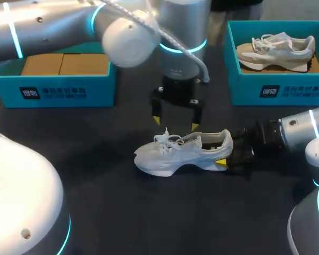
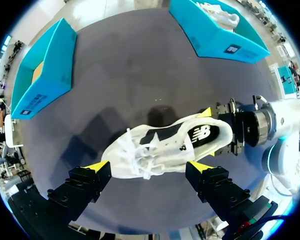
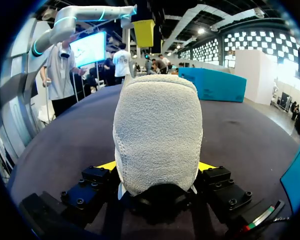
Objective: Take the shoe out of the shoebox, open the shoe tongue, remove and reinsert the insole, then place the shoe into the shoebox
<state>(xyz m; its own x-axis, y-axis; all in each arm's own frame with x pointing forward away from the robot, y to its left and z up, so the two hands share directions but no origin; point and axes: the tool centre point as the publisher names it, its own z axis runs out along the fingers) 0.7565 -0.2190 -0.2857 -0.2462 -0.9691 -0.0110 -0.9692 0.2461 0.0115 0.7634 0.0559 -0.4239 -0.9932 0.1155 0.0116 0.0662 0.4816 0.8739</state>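
Right gripper [image 3: 157, 167] pinches the white shoe [image 1: 181, 151] by the heel (seemingly grounded on the table [image 1: 122, 212]). Left gripper [image 1: 175, 124] hangs spread above.

The dark counter [image 1: 122, 212] carried a white shoe [image 1: 181, 154], apparently resting on its sole. Behind the shoe to the left sat a teal shoebox [image 1: 58, 90]; behind it to the right, a second shoebox [image 1: 287, 91].
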